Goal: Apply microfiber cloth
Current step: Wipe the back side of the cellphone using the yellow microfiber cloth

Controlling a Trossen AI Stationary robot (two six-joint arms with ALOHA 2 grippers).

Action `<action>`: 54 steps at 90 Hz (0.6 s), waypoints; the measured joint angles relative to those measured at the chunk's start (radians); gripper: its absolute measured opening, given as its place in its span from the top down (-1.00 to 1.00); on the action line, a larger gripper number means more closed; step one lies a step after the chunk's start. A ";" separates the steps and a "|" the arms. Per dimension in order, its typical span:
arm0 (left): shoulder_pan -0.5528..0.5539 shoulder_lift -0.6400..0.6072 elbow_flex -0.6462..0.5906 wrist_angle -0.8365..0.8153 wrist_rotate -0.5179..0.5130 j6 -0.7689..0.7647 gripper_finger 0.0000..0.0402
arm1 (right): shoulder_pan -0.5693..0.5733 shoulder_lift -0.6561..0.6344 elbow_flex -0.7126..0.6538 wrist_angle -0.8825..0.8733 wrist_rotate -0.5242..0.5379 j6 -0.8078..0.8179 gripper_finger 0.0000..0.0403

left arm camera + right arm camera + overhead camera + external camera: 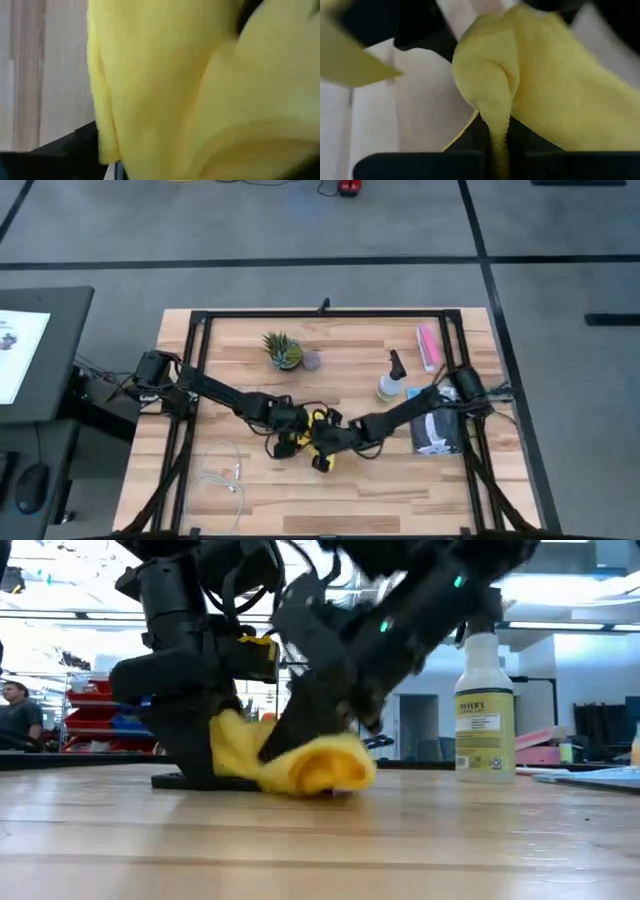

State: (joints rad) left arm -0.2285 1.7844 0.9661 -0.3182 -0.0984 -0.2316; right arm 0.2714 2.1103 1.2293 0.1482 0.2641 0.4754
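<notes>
- A wooden worktop [400,500] seen from above, with two dark arms meeting near its middle over a bunched microfiber cloth [318,432], bright yellow.
- The cloth lies in front of the small potted plant [283,351], toward the near edge, rumpled into a thick roll rather than spread flat.
- The left end effector [296,430] is low on the plant-side part of the cloth, with a dark flat object [185,780] on the wood under it; whether its fingers are spread or pressed together cannot be told.
- The right end effector [495,150] is pinching a fold of the cloth, its two dark fingers pressed against the fabric on either side.
- Judged progress: the cloth is gripped and on the surface, but wiping looks only partly done, and the cloth would need flattening to cover more.
- Room to move: bare wood lies in front of the cloth, away from the plant. A white cable [222,476] lies to the plant's near left; a spray bottle [391,383], a pink packet [427,345] and a dark packet [437,432] stand to its right.
</notes>
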 joint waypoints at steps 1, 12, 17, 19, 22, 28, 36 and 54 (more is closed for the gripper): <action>-0.001 0.000 0.000 0.000 -0.001 0.005 -0.73 | -0.003 0.005 0.000 0.010 -0.011 -0.008 0.96; -0.007 0.000 -0.008 0.004 -0.001 0.078 -0.73 | -0.022 0.044 -0.002 0.087 -0.041 -0.086 0.96; -0.007 -0.001 -0.008 0.003 0.009 0.113 -0.73 | -0.029 0.046 -0.002 0.087 -0.054 -0.133 0.96; -0.007 -0.002 -0.008 0.003 0.012 0.129 -0.73 | -0.032 0.046 -0.002 0.085 -0.059 -0.155 0.96; -0.010 -0.005 -0.008 0.003 0.019 0.155 -0.73 | -0.035 0.042 -0.002 0.079 -0.069 -0.193 0.96; -0.017 -0.007 -0.008 0.011 0.039 0.216 -0.73 | -0.039 0.032 0.000 0.058 -0.090 -0.276 0.96; -0.029 -0.008 -0.005 0.022 0.049 0.271 -0.73 | -0.037 0.011 0.005 0.005 -0.096 -0.363 0.96; -0.037 -0.007 -0.001 0.050 0.081 0.295 -0.73 | 0.002 -0.064 -0.009 -0.214 0.012 -0.320 0.96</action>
State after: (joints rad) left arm -0.2660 1.7771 0.9649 -0.2680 -0.0171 0.0639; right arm 0.2739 2.0459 1.2208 -0.0655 0.2756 0.1555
